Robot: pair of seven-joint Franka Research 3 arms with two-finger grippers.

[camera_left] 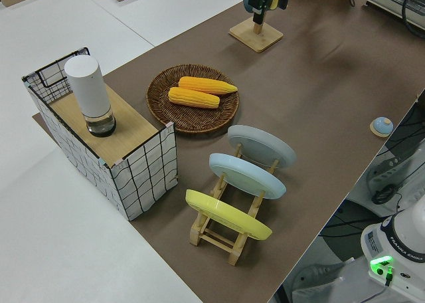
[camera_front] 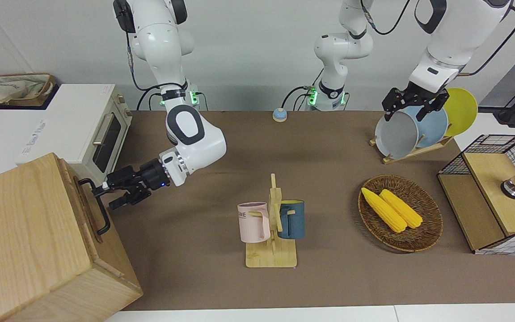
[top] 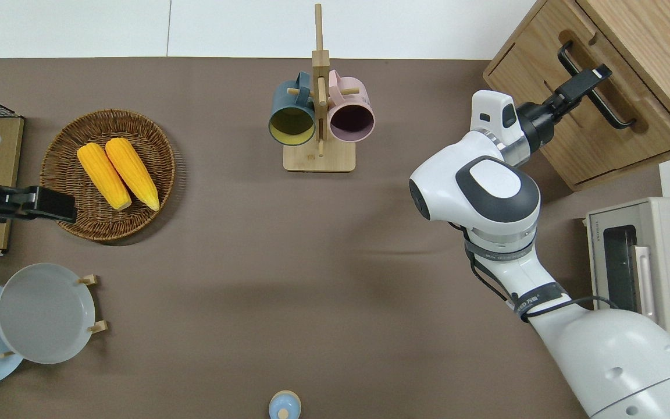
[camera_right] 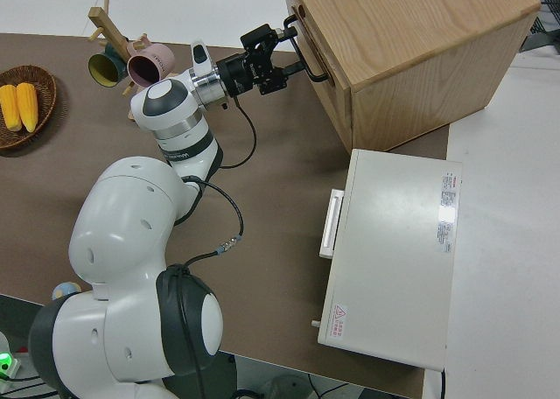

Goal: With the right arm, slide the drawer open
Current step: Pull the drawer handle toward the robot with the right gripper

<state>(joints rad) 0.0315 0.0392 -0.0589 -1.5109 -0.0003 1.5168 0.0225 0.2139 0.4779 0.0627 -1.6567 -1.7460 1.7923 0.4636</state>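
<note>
- Wide light-wood drawer (top: 597, 110) with black metal loop handle (top: 594, 87): sat shut in pale wood cabinet at table corner, right arm's end, edge farthest from robots.
- Right arm's black two-finger gripper (camera_front: 105, 195): fingers spread, astride handle's bar, not yet clenched.
- Bar's long axis crosswise to fingers; pull direction judged back along forearm.
- Left gripper (camera_front: 411, 107): parked, fingers spread.

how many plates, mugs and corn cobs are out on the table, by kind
plates: 3 (yellow, light blue, grey-blue, all standing in the wooden rack)
mugs: 2 (pink and dark blue, hung on the wooden mug stand)
corn cobs: 2 (side by side in the wicker basket)
total: 7
</note>
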